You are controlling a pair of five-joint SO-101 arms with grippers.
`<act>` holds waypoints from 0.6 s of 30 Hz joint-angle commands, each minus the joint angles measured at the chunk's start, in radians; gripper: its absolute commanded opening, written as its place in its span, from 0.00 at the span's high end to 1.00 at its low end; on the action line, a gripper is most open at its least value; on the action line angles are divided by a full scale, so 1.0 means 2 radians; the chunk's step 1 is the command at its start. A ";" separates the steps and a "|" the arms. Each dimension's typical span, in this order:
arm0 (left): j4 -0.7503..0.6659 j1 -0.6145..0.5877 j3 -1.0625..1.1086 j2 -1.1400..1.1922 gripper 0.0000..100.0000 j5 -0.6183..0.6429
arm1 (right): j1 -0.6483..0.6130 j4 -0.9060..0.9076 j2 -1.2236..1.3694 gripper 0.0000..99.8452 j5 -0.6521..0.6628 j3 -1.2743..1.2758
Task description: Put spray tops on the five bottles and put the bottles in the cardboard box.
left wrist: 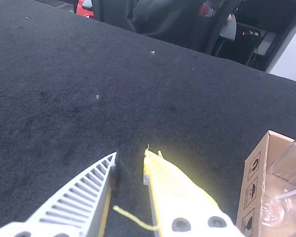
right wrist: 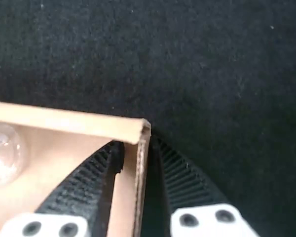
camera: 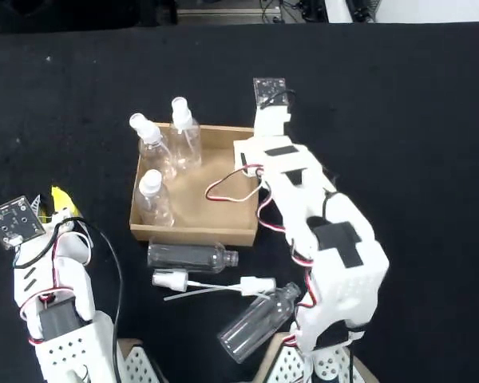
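The cardboard box point(camera: 215, 187) holds three clear bottles with white spray tops: two at its far left corner point(camera: 153, 146) point(camera: 184, 133) and one at its near left point(camera: 154, 199). Two uncapped bottles lie on the table in front of it point(camera: 190, 256) point(camera: 259, 323). Between them lie two loose spray tops point(camera: 171, 279) point(camera: 259, 285). My right gripper point(right wrist: 138, 145) is shut on the box's right wall point(right wrist: 140, 163) near the far corner, one finger inside and one outside. My left gripper point(left wrist: 130, 157) is raised over bare mat left of the box point(left wrist: 259, 177), open a little and holding nothing.
The table is covered by a black mat point(camera: 399, 120). The right arm point(camera: 319, 231) stretches over the box's right side. The left arm point(camera: 52, 271) stands at the near left corner. Dark furniture lies past the table's far edge point(left wrist: 187, 19).
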 commanded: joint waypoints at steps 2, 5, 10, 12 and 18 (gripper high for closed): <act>0.002 0.000 0.012 -0.002 0.92 0.000 | -0.001 -0.015 0.000 0.94 0.001 -0.056; 0.002 0.000 0.012 -0.002 0.92 0.000 | -0.001 -0.015 0.008 0.93 0.001 -0.071; 0.002 0.000 0.012 -0.002 0.92 0.000 | -0.001 -0.012 0.021 0.93 0.001 -0.077; 0.002 0.000 0.012 -0.002 0.92 0.000 | -0.001 -0.012 0.020 0.93 0.001 -0.076; 0.019 0.000 0.012 -0.004 0.92 -0.001 | -0.003 0.041 0.004 0.78 0.001 -0.085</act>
